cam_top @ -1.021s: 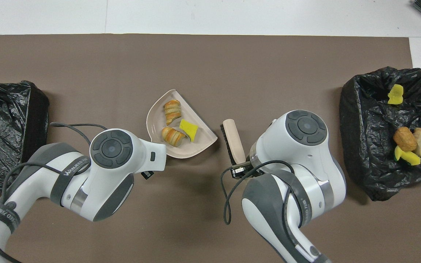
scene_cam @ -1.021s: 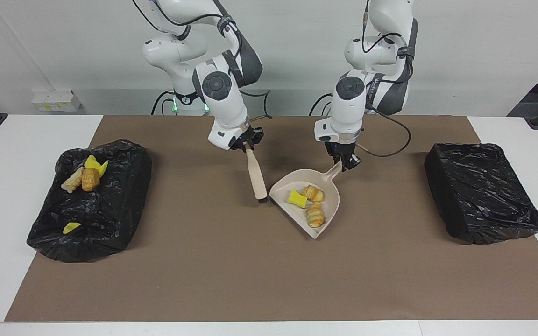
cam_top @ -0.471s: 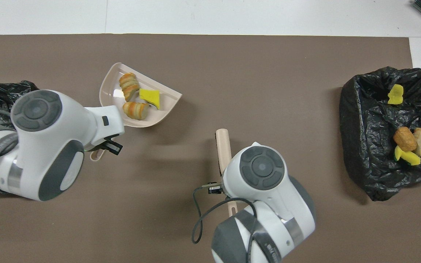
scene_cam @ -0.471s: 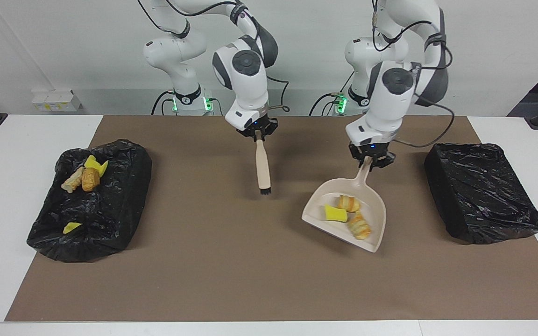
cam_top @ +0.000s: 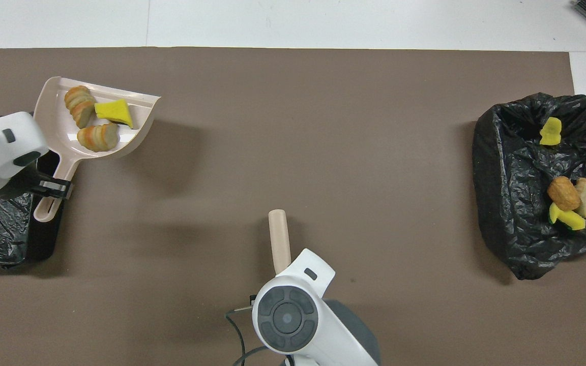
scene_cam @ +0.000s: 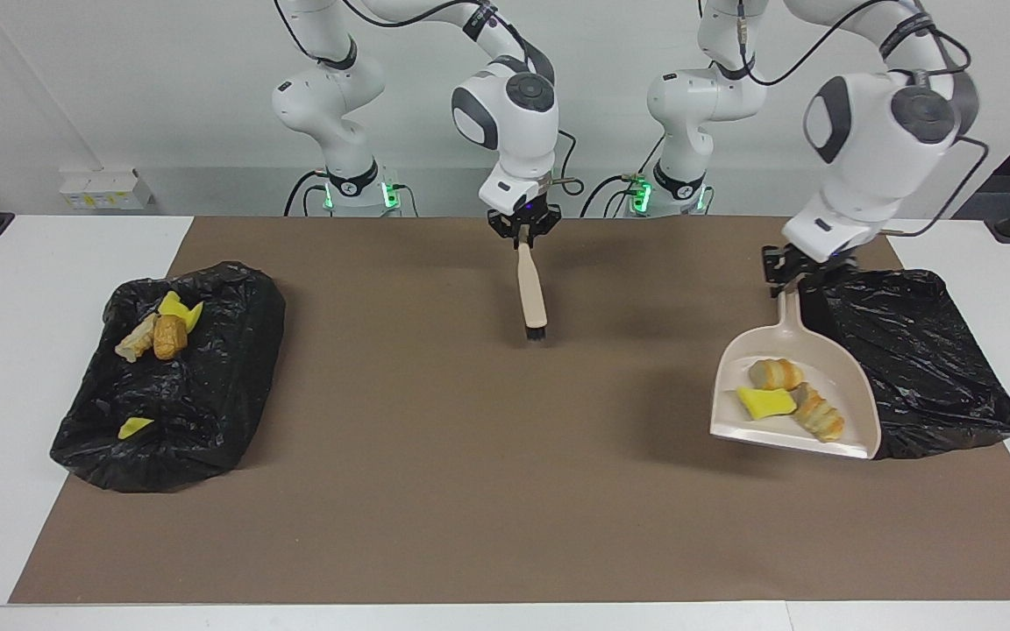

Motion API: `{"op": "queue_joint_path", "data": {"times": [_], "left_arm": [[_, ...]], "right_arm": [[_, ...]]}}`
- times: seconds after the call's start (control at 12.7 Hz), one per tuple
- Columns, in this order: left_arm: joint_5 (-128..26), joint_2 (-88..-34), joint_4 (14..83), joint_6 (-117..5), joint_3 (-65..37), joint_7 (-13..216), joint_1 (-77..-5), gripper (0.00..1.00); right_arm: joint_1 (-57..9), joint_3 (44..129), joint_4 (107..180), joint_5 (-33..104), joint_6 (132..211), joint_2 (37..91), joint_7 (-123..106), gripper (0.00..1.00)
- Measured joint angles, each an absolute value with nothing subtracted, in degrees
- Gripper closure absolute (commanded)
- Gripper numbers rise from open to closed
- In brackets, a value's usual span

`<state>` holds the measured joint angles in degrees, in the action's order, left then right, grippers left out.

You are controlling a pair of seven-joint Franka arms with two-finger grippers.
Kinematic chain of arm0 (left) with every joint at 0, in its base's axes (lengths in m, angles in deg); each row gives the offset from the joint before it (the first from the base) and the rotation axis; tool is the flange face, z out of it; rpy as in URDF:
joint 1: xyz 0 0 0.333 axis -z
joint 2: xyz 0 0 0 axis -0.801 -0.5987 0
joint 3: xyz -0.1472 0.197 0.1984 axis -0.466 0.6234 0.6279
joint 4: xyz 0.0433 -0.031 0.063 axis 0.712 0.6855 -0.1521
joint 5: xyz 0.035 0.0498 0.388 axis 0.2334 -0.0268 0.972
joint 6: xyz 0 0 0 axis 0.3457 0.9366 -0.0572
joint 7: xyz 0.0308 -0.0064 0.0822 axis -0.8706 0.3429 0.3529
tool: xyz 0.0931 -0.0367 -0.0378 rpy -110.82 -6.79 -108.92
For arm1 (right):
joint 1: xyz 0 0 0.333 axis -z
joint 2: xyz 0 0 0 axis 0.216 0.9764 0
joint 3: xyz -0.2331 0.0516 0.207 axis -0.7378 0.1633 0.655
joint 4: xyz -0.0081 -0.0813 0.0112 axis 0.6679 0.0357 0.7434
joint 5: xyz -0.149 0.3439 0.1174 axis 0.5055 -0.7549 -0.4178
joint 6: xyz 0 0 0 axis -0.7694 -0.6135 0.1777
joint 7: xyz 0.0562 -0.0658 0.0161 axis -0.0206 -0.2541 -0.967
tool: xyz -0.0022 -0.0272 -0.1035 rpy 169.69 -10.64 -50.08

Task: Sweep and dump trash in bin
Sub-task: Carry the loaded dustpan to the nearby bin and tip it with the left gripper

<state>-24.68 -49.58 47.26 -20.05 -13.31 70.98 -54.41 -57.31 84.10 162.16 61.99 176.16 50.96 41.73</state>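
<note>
The left end effector [scene_cam: 799, 279] grips the beige dustpan [scene_cam: 856, 405] by its handle, raised beside the black-lined bin [scene_cam: 926, 350] at the left arm's end of the desk, carrying trash [scene_cam: 787, 396]. The right end effector [scene_cam: 522, 235] clenches the brush [scene_cam: 530, 294] above the brown mat [scene_cam: 435, 491]

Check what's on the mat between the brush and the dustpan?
Nothing: in both views only bare brown mat lies between the brush, hanging from the right gripper, and the dustpan, held by the left gripper.
</note>
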Motion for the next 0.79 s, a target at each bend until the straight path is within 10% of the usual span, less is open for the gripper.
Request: {"op": "queue_joint_path", "data": {"times": [0.39, 0.47, 0.55, 0.79], "left_arm": [[-24.8, -49.3, 47.2, -19.8, 2.7, 44.5, -54.6, 1.0], [-24.5, -49.1, 47.2, -19.8, 5.0, 40.4, -54.8, 1.0], [-22.6, -48.8, 47.2, -20.2, 6.4, 36.6, -55.2, 1.0], [-11.5, -48.6, 47.2, -26.2, 8.9, 25.3, -55.3, 1.0]], "right_arm": [[-62.9, 84.2, 163.5, 64.5, 184.6, 56.3, 52.1, 1.0], [-63.2, 84.1, 163.4, 65.6, 185.4, 56.7, 53.8, 0.39], [-63.4, 84.1, 163.3, 66.3, 185.5, 56.8, 55.0, 0.0], [-63.3, 83.8, 161.9, 68.1, 184.3, 56.8, 55.3, 0.0]]}}
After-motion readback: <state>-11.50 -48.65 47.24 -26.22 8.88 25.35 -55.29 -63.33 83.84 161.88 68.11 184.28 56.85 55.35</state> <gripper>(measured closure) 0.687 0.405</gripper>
